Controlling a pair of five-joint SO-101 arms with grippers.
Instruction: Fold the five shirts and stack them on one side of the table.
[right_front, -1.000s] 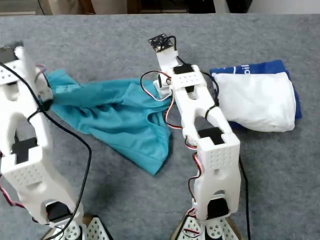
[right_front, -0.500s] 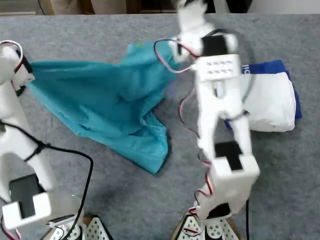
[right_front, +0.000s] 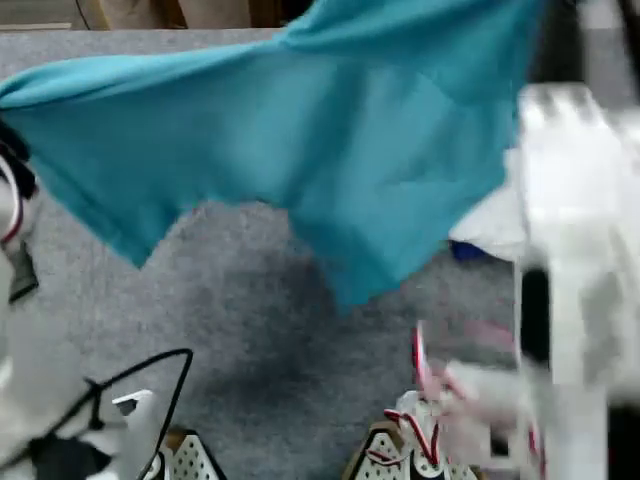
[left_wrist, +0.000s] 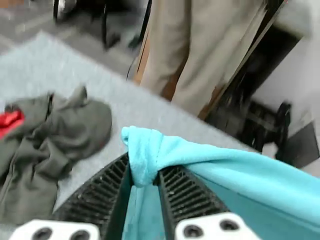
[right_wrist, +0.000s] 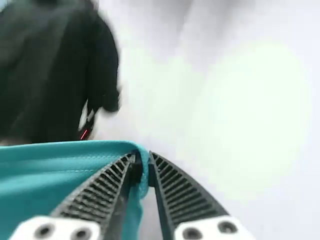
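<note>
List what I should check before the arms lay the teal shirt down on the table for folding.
1. Left gripper shut on a corner of the teal shirt: ok.
2. Right gripper shut on the shirt's edge: ok.
3. Shirt lifted off the table, spread between both grippers: ok.
4. Shirt hangs even: not ok, its lower edge droops to a point.
5. Folded white shirt out of the way: cannot tell, teal cloth covers part of it.

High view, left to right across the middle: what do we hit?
White arm → teal shirt, held up off the table → white folded shirt → second white arm
</note>
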